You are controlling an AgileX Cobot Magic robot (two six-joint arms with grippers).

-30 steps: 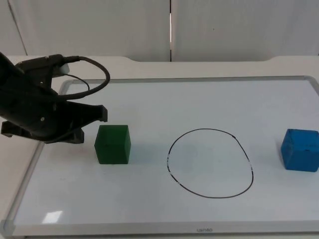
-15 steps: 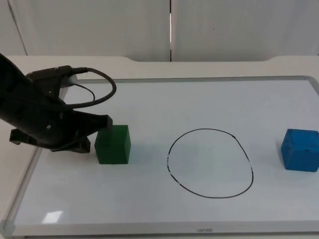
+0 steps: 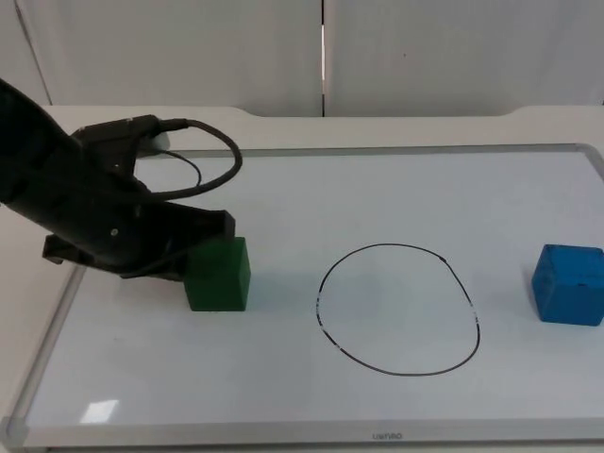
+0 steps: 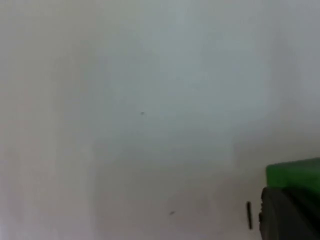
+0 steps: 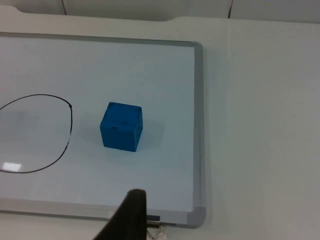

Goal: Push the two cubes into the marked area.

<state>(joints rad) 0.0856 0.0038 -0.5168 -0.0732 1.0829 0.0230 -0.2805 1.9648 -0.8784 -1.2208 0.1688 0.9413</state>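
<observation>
From my station I see the left hand (image 3: 203,247) low on the whiteboard (image 3: 396,189), pressed against the green cube's (image 3: 219,275) left side (I cannot tell whether it is open or closed). The cube sits left of the drawn ring (image 3: 397,310), outside it. The blue cube (image 3: 568,284) rests well right of the ring. The right hand (image 5: 131,216) waits above the table, its state unclear.

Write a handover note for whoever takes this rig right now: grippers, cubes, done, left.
Left gripper: low on the whiteboard, against the green cube on the side away from the hand-drawn black oval.
Right gripper: waiting off the whiteboard's edge, facing the blue cube.
Done: nothing; both cubes sit outside the oval, on opposite sides.
Left: push green, then blue, into it.
</observation>
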